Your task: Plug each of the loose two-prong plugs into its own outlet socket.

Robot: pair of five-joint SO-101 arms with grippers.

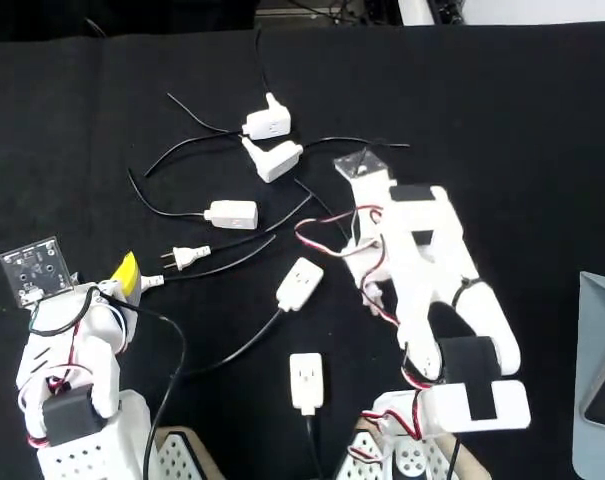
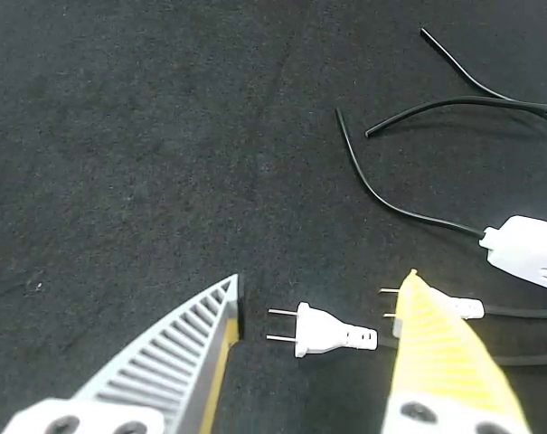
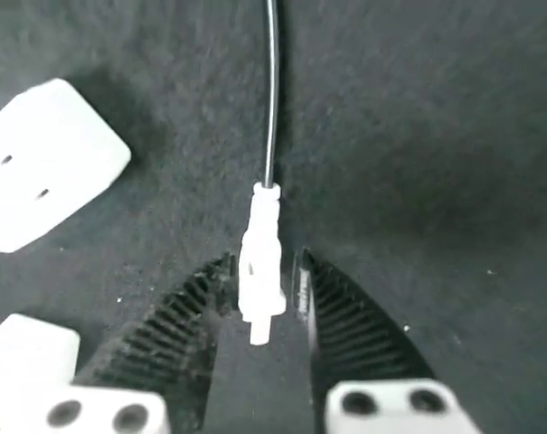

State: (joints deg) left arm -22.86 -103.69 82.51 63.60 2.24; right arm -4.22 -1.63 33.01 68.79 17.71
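Observation:
In the left wrist view a white two-prong plug (image 2: 323, 332) lies on the black cloth between the fingers of my open left gripper (image 2: 321, 280), untouched. A second plug (image 2: 440, 307) sits partly behind the yellow finger (image 2: 436, 353). From above, these plugs (image 1: 185, 258) lie just right of the left gripper (image 1: 124, 278). My right gripper (image 3: 264, 262) is slightly open around a third plug (image 3: 259, 271), whose cord runs straight away from it. Two white sockets (image 3: 47, 163) lie beside it. From above, the right gripper (image 1: 360, 165) sits next to those sockets (image 1: 272, 158).
More white sockets lie mid-table (image 1: 232, 213), (image 1: 300, 283) and near the front edge (image 1: 306, 380). Black cords curl across the cloth (image 1: 162, 150). A grey bin (image 1: 597, 370) stands at the right edge. The far left of the cloth is open.

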